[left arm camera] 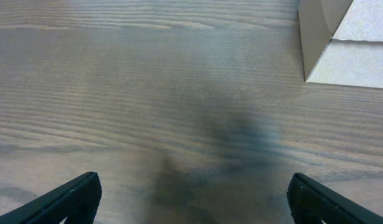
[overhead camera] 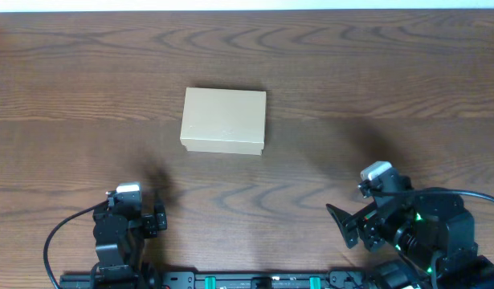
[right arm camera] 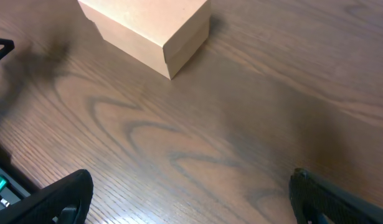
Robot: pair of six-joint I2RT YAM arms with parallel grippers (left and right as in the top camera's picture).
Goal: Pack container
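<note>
The container [overhead camera: 224,120] is a plain tan cardboard box with its lid shut, lying on the wooden table a little left of centre. Its corner shows at the top right of the left wrist view [left arm camera: 340,43] and at the top of the right wrist view [right arm camera: 151,28]. My left gripper [left arm camera: 191,199] is open and empty, low near the front left edge, well short of the box. My right gripper [right arm camera: 191,193] is open and empty near the front right, away from the box. No stationery items show.
The dark wood-grain table [overhead camera: 375,72] extends around the box. The left arm base [overhead camera: 122,233] and the right arm base [overhead camera: 415,229] sit at the front edge, with a black rail with green clips between them.
</note>
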